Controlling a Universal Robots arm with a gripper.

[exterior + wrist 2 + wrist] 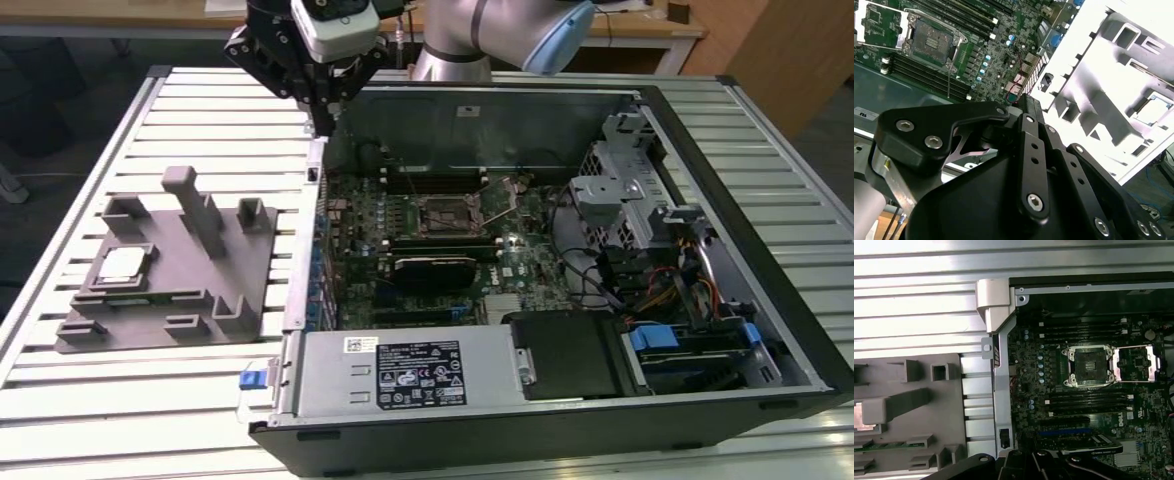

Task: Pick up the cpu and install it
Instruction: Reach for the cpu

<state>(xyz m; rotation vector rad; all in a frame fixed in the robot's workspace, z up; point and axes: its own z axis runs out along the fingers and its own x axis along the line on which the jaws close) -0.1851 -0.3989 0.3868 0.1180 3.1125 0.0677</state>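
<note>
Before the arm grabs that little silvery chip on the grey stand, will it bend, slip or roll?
The cpu is probably stiff: it looks like a flat, metal-topped square. Likely light, being far smaller than the grey fixture it lies on. Being flat, it shouldn't roll, though the smooth top may be slippery.

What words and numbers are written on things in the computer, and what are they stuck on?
Green motherboard: "DELL".
Black label on the silver metal box: print too small to read.
Small white sticker on the same box: too small to read.
White sticker on the case wall: too small to read.
</note>
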